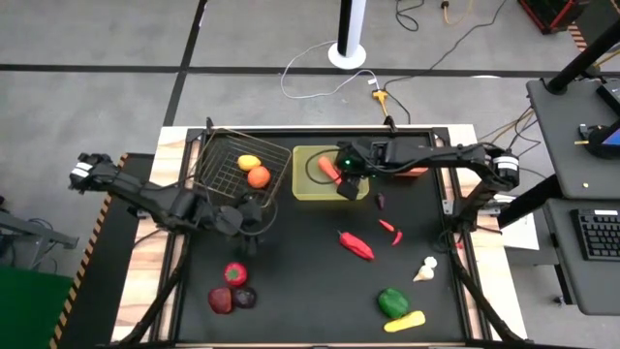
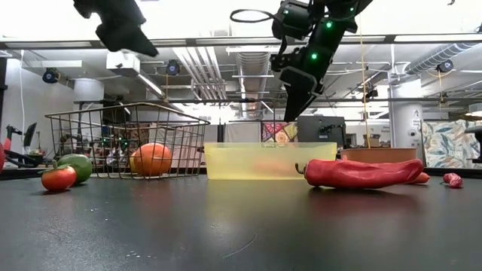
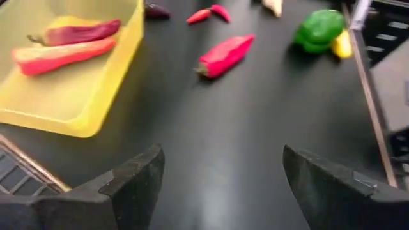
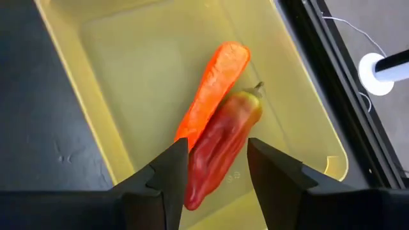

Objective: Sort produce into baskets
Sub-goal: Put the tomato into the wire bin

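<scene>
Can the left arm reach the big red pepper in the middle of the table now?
Probably yes. The left tool is open and empty, and only bare table lies between it and the red pepper.

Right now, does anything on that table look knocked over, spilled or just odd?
No: the wire basket sits upright in the high view and in the low view, and the orange fruit stays inside. The yellow tray sits flat with a carrot and a red pepper. Loose produce shows no damage.
</scene>
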Robot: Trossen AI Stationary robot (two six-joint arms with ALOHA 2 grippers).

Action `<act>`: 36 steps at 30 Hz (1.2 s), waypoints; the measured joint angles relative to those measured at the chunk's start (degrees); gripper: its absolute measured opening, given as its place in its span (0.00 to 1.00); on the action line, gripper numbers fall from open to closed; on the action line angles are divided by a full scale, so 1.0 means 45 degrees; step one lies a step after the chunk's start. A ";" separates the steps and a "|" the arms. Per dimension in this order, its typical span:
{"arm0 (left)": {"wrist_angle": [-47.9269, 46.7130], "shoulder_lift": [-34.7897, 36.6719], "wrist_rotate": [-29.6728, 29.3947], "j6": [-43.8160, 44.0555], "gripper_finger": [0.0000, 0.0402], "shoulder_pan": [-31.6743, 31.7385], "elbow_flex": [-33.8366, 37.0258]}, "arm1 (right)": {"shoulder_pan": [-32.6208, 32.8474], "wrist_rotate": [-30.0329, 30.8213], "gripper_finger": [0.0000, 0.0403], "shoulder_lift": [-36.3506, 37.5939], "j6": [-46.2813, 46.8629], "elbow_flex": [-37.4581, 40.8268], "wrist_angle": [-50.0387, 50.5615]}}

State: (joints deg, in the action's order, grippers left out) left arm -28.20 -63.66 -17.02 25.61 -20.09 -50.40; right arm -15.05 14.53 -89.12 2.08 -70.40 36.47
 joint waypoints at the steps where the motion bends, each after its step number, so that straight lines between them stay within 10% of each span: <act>1: -0.0138 0.0000 0.0020 0.0122 0.75 -0.0161 -0.0111 | 0.0063 0.0003 0.38 0.0000 -0.0030 0.0001 -0.0019; 36: -0.3657 0.0000 0.0072 0.6919 0.75 -0.4103 -0.0950 | 0.2050 -0.0019 0.45 -0.0019 0.0765 0.0001 -0.0365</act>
State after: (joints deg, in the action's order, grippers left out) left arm -44.66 -63.66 -16.69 56.75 -38.55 -54.68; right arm -5.82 14.44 -89.21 5.52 -70.39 34.83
